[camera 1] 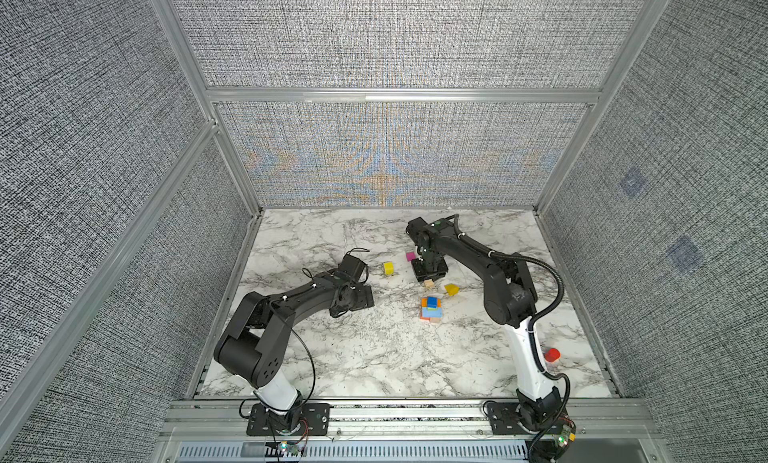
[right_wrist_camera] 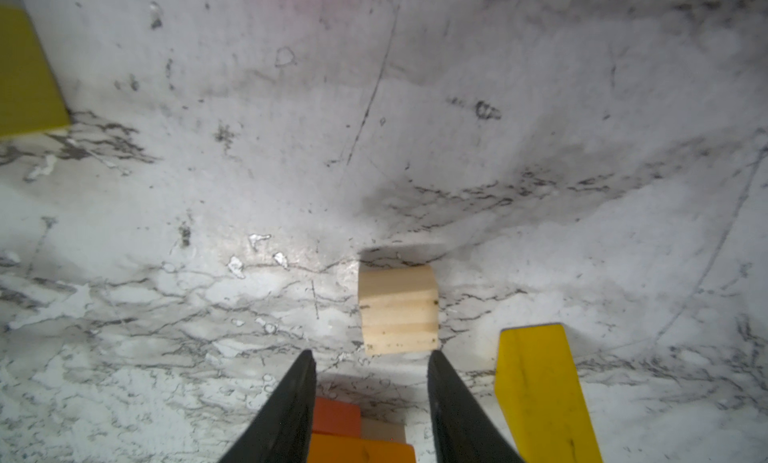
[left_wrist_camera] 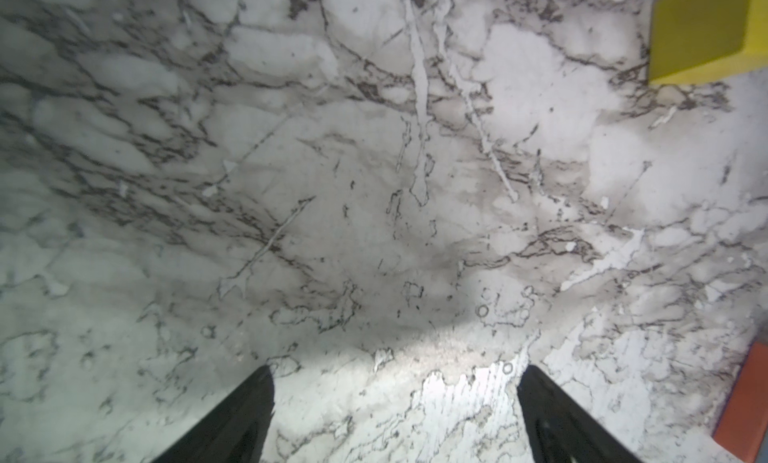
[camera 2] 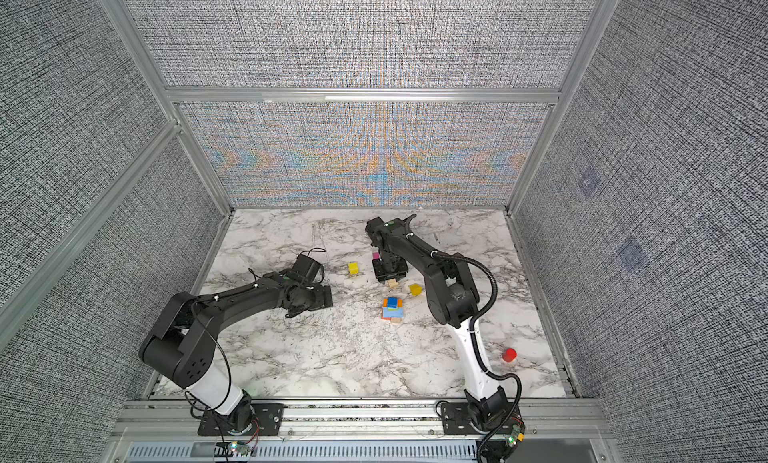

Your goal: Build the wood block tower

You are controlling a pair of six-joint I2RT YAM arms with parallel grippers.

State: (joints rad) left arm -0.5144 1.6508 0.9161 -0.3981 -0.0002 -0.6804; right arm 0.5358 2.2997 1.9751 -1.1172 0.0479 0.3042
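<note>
The tower (camera 1: 431,309) (camera 2: 392,308) is a short stack right of centre in both top views: orange, tan and light blue bricks low, a blue cube on top. Its orange bricks (right_wrist_camera: 340,423) show between my right fingers. My right gripper (camera 1: 430,278) (right_wrist_camera: 371,357) points down, open, over a tan block (camera 1: 429,283) (right_wrist_camera: 398,309) that lies just past its fingertips, with nothing between them. A yellow block (camera 1: 451,289) (right_wrist_camera: 540,390) lies beside it. A yellow cube (camera 1: 388,268) (left_wrist_camera: 706,28) and a magenta cube (camera 1: 410,256) lie farther back. My left gripper (camera 1: 353,305) (left_wrist_camera: 395,373) hangs open over bare marble.
A red cylinder (camera 1: 552,354) (camera 2: 509,354) stands near the right edge of the marble table (camera 1: 374,357), beside the right arm's base. Grey fabric walls with aluminium frames close in the back and both sides. An orange brick edge (left_wrist_camera: 748,398) shows in the left wrist view.
</note>
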